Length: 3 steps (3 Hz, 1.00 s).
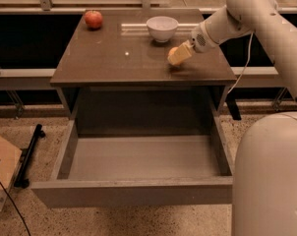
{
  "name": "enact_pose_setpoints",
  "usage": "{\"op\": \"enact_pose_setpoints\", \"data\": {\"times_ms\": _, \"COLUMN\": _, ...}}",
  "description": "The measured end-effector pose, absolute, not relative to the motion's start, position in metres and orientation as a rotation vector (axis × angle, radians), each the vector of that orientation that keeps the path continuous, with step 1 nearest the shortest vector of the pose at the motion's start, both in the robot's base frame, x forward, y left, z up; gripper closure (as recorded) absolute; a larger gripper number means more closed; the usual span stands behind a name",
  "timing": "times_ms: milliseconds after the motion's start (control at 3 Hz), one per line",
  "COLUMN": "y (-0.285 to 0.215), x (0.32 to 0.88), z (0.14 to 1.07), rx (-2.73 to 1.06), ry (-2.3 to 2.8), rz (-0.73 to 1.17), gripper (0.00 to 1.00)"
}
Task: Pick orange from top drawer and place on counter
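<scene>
Look at the right side of the brown table (114,63). Your pincer (179,55) is there, low down, right at the table top. It is pale yellow and it points down and to the left. The white arm (237,16) comes in from the top right corner and bends down to it.

The orange (172,50) is right at the pincer. You can see only a small bit of it, peeking out at the pincer's top left side. The pincer hides the rest. You cannot tell how far open the pincer is, and you cannot tell if it grips the orange or just sits up against it. You also cannot tell if the orange rests on the table or is a tiny bit above it.

A white bowl (162,28) stands near the back of the table, just behind and to the left of the pincer, not touching it. A red apple (93,19) sits in the back left corner, well apart from the orange.

Under the table, the top drawer (133,193) is pulled far out toward you. Its grey bottom is smooth.

The robot's big white body (271,176) fills the bottom right. On the floor at the left lie a cardboard box (1,166) and a black bar (29,154).
</scene>
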<state>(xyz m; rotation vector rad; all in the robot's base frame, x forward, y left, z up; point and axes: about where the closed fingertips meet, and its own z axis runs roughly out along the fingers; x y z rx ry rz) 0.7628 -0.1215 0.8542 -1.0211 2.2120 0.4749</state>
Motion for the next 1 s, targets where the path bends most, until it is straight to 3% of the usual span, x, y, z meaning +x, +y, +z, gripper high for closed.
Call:
{"op": "enact_pose_setpoints", "data": {"times_ms": 333, "y": -0.1177, "x": 0.7632, "z": 0.8508, "rx": -1.027, "ry": 2.212, "rz": 0.483, "gripper": 0.27}}
{"op": "enact_pose_setpoints", "data": {"times_ms": 667, "y": -0.1155, "x": 0.7636, "z": 0.8482, "rx": -1.03, "ry": 2.214, "rz": 0.487, "gripper": 0.04}}
{"op": "enact_pose_setpoints", "data": {"times_ms": 1000, "y": -0.1143, "x": 0.7638, "z": 0.8468, "rx": -1.032, "ry": 2.215, "rz": 0.489, "gripper": 0.0}}
